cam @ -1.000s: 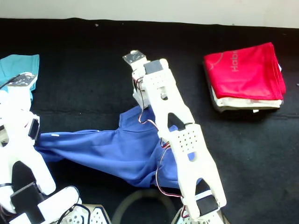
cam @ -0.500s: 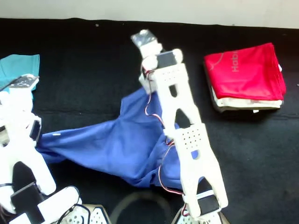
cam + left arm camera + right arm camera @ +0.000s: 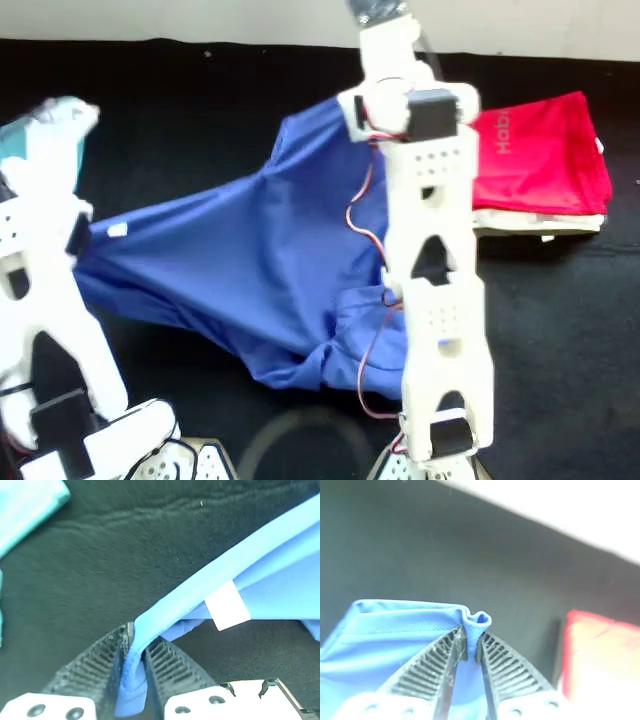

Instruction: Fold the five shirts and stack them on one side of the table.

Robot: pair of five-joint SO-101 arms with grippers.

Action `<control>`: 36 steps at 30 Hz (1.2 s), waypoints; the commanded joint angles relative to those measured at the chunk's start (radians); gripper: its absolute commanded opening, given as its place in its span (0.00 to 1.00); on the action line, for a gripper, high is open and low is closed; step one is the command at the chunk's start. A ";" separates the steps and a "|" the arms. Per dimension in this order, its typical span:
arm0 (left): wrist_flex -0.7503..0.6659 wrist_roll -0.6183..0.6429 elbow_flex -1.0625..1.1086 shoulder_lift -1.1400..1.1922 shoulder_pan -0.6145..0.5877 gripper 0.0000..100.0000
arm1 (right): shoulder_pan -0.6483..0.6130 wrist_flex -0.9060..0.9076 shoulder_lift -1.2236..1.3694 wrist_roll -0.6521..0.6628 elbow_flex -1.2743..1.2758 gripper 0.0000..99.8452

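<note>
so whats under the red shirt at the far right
A folded cream shirt, its edge showing below the red shirt. The rest is covered, and the right arm hides the stack's left end.

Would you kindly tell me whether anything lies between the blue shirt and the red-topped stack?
Nothing visible lies on the table between the blue shirt and the stack; only the right arm, holding the shirt, stands there.

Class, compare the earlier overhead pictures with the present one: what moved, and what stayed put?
The right pincer, shut on the blue shirt, carried its edge towards the far side of the table, spreading the cloth. The left pincer, clamped on another edge, shifted that way too. The folded red shirt and the teal shirt stayed put.
</note>
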 commanded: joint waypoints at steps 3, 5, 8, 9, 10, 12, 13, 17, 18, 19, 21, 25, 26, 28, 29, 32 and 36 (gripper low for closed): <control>0.049 0.028 -0.317 -0.039 0.041 0.01 | 0.031 -0.068 -0.358 0.035 0.168 0.01; 0.049 0.028 -0.381 -0.039 0.041 0.01 | 0.050 -0.137 -0.440 0.075 0.242 0.01; 0.049 0.028 -0.458 -0.041 0.039 0.01 | 0.077 -0.220 -0.541 0.110 0.335 0.01; 0.049 0.028 -0.479 -0.045 0.038 0.01 | 0.082 -0.240 -0.572 0.120 0.357 0.01; 0.049 0.028 -0.499 -0.047 0.038 0.01 | 0.082 -0.259 -0.599 0.130 0.372 0.01; 0.051 0.029 -0.545 -0.048 0.038 0.01 | 0.082 -0.285 -0.648 0.144 0.389 0.01; 0.061 0.029 -0.564 -0.048 0.038 0.01 | 0.082 -0.288 -0.668 0.146 0.390 0.01; 0.161 0.029 -0.553 -0.039 0.051 0.01 | 0.082 -0.254 -0.680 0.144 0.394 0.01; 0.167 0.028 -0.513 -0.038 0.054 0.01 | 0.082 -0.225 -0.665 0.144 0.394 0.01; 0.167 0.028 -0.458 -0.039 0.054 0.01 | 0.082 -0.186 -0.645 0.143 0.394 0.01; 0.167 0.028 -0.329 -0.039 0.059 0.01 | 0.077 -0.110 -0.591 0.143 0.394 0.01; 0.110 0.028 0.002 -0.039 0.093 0.01 | 0.077 -0.035 -0.469 0.141 0.392 0.01; 0.077 0.028 0.090 -0.039 0.099 0.01 | 0.077 -0.027 -0.440 0.141 0.392 0.01; -0.017 0.028 0.243 -0.039 0.101 0.01 | 0.076 -0.012 -0.390 0.141 0.389 0.01; -0.066 0.028 0.306 -0.042 0.097 0.01 | 0.076 -0.002 -0.372 0.141 0.387 0.01; -0.161 0.028 0.407 -0.048 0.093 0.01 | 0.077 0.010 -0.354 0.121 0.384 0.01; -0.150 0.028 0.331 -0.050 0.067 0.01 | 0.081 0.010 -0.400 0.089 0.389 0.01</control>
